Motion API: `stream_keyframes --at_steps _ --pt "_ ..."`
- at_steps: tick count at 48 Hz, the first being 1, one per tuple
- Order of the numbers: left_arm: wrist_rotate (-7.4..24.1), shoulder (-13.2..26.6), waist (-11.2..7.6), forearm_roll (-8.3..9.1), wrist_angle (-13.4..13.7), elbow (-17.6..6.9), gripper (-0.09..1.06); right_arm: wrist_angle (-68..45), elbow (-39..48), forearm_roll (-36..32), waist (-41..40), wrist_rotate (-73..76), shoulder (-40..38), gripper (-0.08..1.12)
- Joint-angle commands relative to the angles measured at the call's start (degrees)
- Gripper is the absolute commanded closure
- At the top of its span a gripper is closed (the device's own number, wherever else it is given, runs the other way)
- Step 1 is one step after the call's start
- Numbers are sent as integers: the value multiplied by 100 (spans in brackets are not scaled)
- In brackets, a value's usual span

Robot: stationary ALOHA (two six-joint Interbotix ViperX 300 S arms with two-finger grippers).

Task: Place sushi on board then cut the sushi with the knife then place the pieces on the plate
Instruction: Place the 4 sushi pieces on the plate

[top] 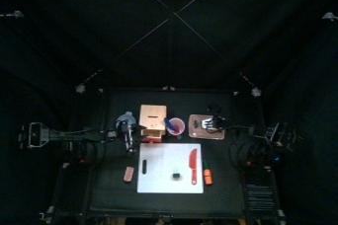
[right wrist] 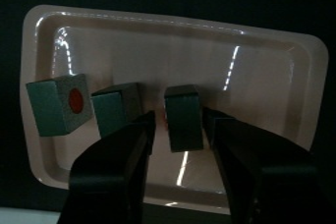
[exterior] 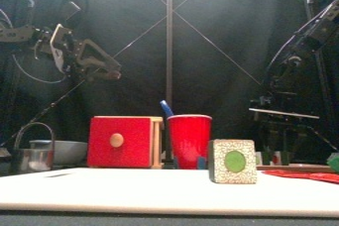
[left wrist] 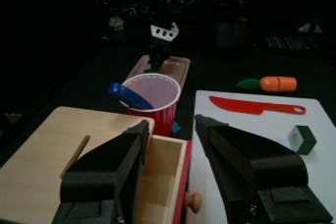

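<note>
While right gripper (right wrist: 180, 122) hangs over pink tray (right wrist: 262, 71), jaws spread around one of three sushi pieces (right wrist: 184, 110) there, last piece (top: 176, 175) sits on white board (top: 152, 180) beside red knife (top: 193, 160). Left gripper (left wrist: 174, 135) spread, empty, above wooden box (left wrist: 66, 154). Risk — crooked lift could knock neighbouring tray pieces; last piece likely tips if pinched off-centre.

— The blue knife (exterior: 166, 107)?
— Mostly sunk in the red cup (exterior: 189, 139); only its end shows.
— The blue-grey bowl (exterior: 69, 152)?
— Half hidden behind the metal pot.
— And the sushi pieces (right wrist: 129, 100) on the pink tray (right wrist: 262, 71)?
— Only the middle one's lower end is covered by the right claw (right wrist: 180, 120); from above, too small to count.
</note>
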Motion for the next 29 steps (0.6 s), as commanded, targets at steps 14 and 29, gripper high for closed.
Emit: stream_keyframes --at_steps 14,29 --pt "0 -18 -88 -9 -35 -141 16 1081 -149 519 2355 -97 -1459 21" --pt "9 -35 -53 -9 -62 -325 16 -9 -1679 299 4614 -984 202 21"
